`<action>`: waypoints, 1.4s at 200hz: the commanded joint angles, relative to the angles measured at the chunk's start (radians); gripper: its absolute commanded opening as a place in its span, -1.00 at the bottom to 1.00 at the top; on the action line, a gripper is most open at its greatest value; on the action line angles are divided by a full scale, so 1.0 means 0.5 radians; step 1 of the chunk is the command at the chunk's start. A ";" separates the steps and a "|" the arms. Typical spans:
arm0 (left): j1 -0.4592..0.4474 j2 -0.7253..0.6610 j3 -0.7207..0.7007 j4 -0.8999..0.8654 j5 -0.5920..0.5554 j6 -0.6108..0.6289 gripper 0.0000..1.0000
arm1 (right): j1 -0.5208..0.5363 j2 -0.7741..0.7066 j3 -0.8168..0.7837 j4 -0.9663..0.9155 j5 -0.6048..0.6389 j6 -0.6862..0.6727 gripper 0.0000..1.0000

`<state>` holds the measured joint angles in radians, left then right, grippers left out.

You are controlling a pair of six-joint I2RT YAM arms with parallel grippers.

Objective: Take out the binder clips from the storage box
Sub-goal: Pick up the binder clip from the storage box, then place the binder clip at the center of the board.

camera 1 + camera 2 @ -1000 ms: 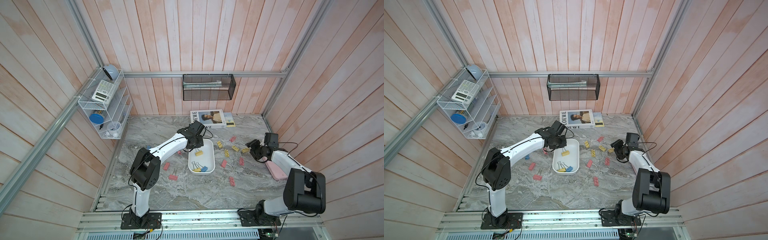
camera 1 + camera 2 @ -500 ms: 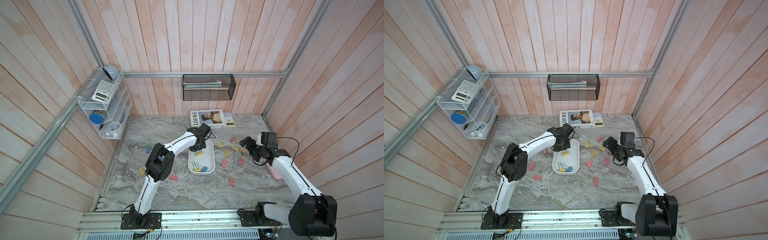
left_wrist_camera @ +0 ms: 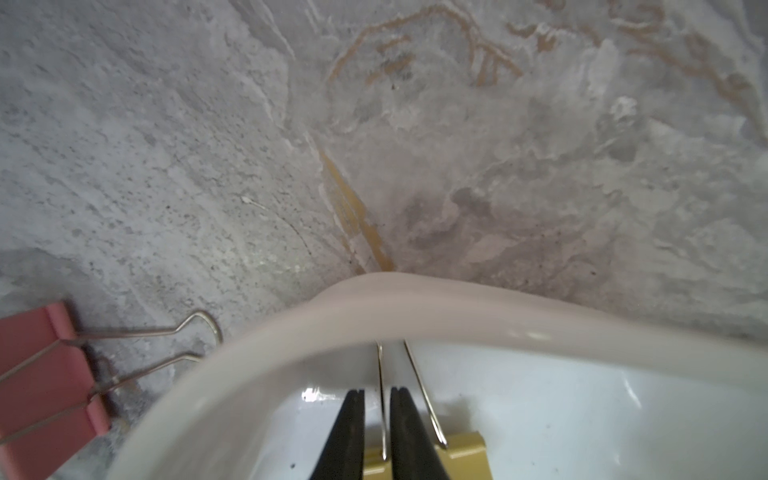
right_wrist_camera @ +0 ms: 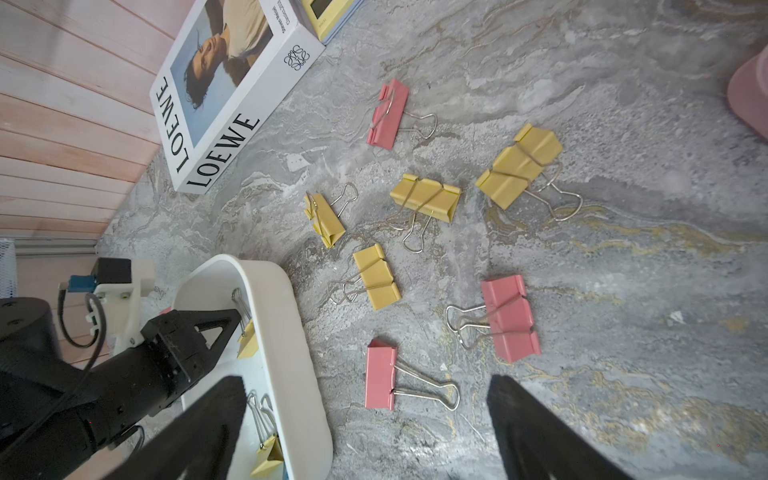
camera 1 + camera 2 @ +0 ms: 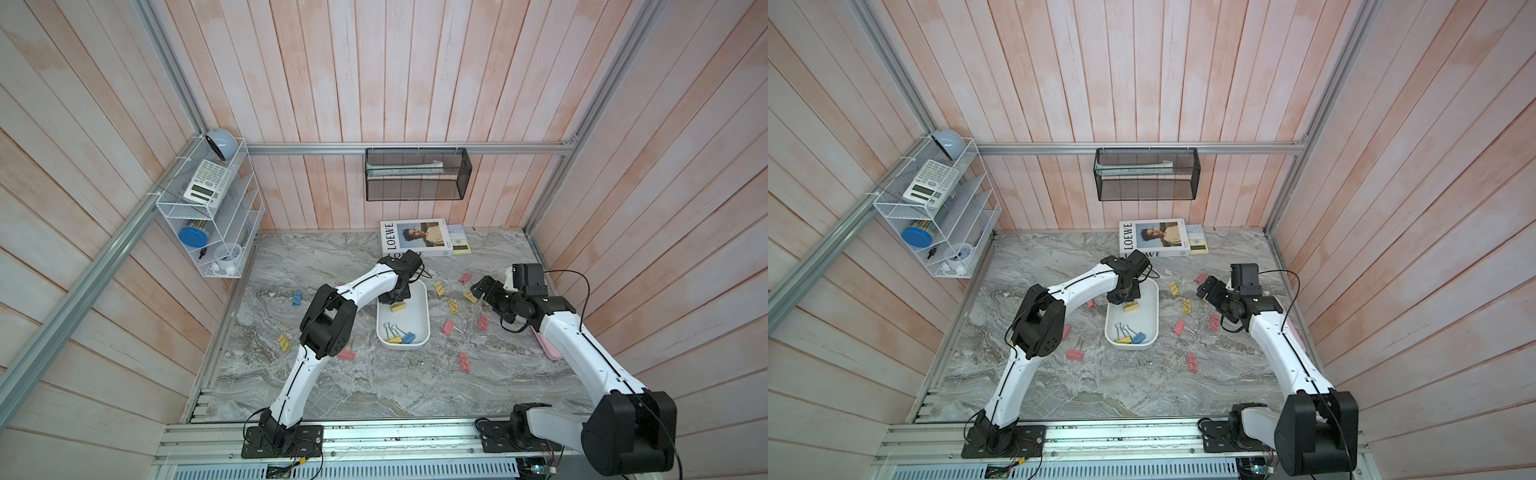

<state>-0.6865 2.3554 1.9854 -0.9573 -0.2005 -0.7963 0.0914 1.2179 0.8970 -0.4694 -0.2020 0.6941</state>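
Two black fingers of the left gripper [image 3: 376,432] pinch the wire handle of a yellow clip [image 3: 465,451] inside the storage box [image 3: 374,303], a hold fit for lifting it over the rim. More binder clips [image 5: 409,337] wait at the box's other end; the right gripper [image 4: 365,386] hangs spread and empty above loose clips [image 4: 511,318] on the table [image 4: 623,291].

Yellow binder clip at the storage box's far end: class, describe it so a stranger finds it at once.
Start at the white storage box in the middle of the marble table. The yellow binder clip lies alone at its far end, nearest the book, one wire handle between the left gripper's jaws. The box's other clips, yellow and blue, huddle at the near end.
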 commanded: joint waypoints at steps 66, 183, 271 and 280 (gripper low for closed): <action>0.002 0.085 0.058 -0.011 -0.021 -0.051 -0.96 | 0.079 -0.061 0.076 -0.088 0.071 -0.078 0.96; 0.139 -1.114 -0.782 0.143 -0.205 -0.213 -1.00 | 0.596 0.275 0.365 -0.186 0.358 -0.101 0.96; 0.610 -2.286 -2.127 0.085 -0.335 -0.374 -1.00 | 0.993 0.752 0.593 -0.358 0.359 -0.188 0.80; 0.638 -2.354 -2.243 0.085 -0.331 -0.388 -1.00 | 1.009 0.799 0.610 -0.378 0.348 -0.199 0.68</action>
<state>-0.3988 1.2610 0.9768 -0.8951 -0.3439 -0.9630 0.5716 1.5658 1.1637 -0.5991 -0.0219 0.6231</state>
